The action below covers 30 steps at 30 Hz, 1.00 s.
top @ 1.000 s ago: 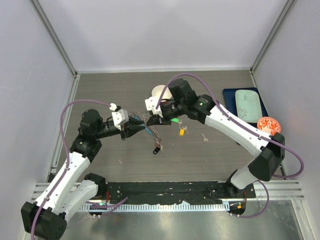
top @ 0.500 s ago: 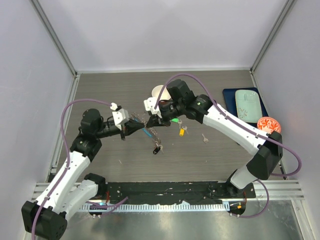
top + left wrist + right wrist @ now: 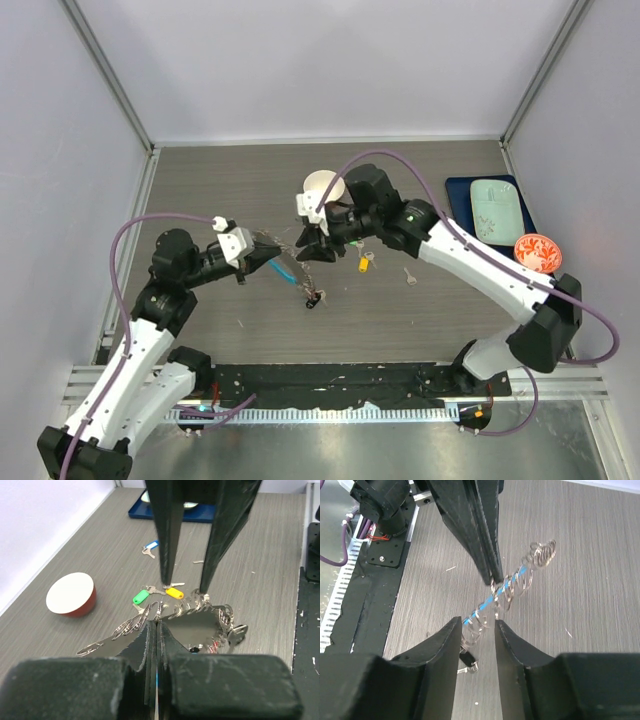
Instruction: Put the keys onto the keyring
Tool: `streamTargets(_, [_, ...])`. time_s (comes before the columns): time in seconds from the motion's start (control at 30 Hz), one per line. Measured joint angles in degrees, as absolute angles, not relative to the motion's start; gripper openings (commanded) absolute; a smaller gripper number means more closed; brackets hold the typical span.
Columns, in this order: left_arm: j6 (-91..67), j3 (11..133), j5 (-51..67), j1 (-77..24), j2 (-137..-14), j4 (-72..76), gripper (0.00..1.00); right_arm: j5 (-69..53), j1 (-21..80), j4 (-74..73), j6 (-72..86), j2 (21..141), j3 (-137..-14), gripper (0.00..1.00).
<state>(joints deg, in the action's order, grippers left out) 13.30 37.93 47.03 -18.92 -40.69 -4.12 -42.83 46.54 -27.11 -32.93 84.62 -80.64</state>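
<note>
The keyring [image 3: 285, 270] hangs off the table just on the near side of the bowl [image 3: 80, 609]. The left gripper [image 3: 156, 625] pinches its wire with fingers pressed together, while the right gripper [image 3: 476, 624] stands spread beside it, holding nothing. One key [image 3: 315, 297] appears to dangle from it already — the green key [image 3: 141, 597], yellow key [image 3: 175, 592], blue key [image 3: 150, 546] and plain key [image 3: 410, 275] lie right of the bowl, so most looks left to do. The bowl looks empty — the tray [image 3: 460, 190] farther right of it carries a pale plate [image 3: 495, 208].
</note>
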Motion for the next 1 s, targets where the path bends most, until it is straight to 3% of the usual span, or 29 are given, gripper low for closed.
streamTargets(0.23, [13.6,37.1,40.9,-18.9,-39.8,-4.7,0.0,-32.6,46.3,-20.1,-21.8,74.9,-70.0,0.48])
streamTargets(0.47, [6.4,31.4,36.4,-19.0,-39.7,3.0,0.0,-22.2,45.2,-3.2,-6.4,70.3,-54.3,0.47])
streamTargets(0.83, [-3.5,27.8,34.2,-19.0,-38.5,9.8,0.0,-20.9,43.5,12.8,3.3,70.2,-47.3,0.47])
streamTargets(1.0, [-6.0,27.0,35.8,-19.0,-39.2,12.5,0.0,-24.9,43.5,19.7,5.3,70.3,-46.7,0.42])
